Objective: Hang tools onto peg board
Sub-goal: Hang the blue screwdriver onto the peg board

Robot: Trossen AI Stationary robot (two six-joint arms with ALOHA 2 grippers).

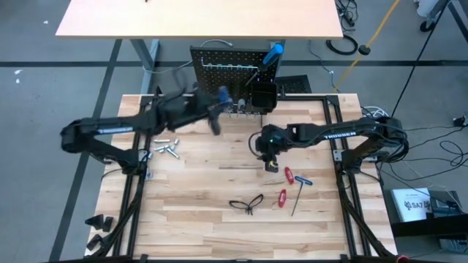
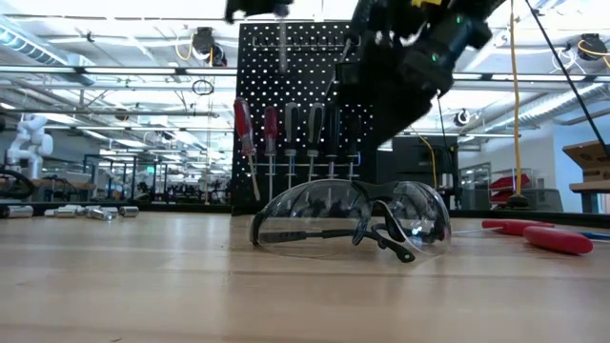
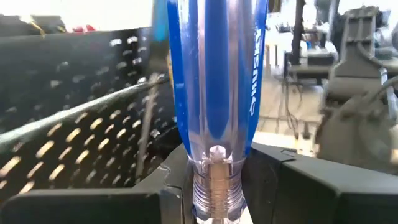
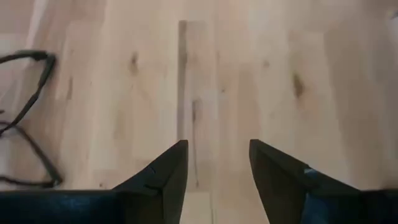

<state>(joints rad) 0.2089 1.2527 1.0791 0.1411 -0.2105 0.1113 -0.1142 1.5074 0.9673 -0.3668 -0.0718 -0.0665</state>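
Observation:
My left gripper (image 1: pixel 217 108) is shut on a blue clear-handled screwdriver (image 3: pixel 214 81), lifted in front of the black peg board (image 1: pixel 227 66). Several screwdrivers (image 2: pixel 286 129) hang in a row on the board. Another blue handle (image 1: pixel 274 52) sticks out above the board's black bin (image 1: pixel 262 95). My right gripper (image 4: pixel 214 146) is open over bare tabletop right of centre, slanting down, with nothing between its fingers. Black-framed glasses (image 1: pixel 246 204) and red-handled hex keys (image 1: pixel 287 175) lie on the table nearer the front edge. My left gripper pinches the screwdriver between its two fingers at the handle's clear lower end (image 3: pixel 214 165), where the metal shaft enters. The fingers come level, pointing toward the peg board, and lie across the tool. The screwdriver stands upright, handle up, lifted clear of the table.
Small silver metal pieces (image 1: pixel 167 146) lie on the table's left part, below the left arm. A second red hex key (image 1: pixel 282 197) and a thin long key (image 1: pixel 296 204) lie beside the glasses. Bare wood stretches along the near edge.

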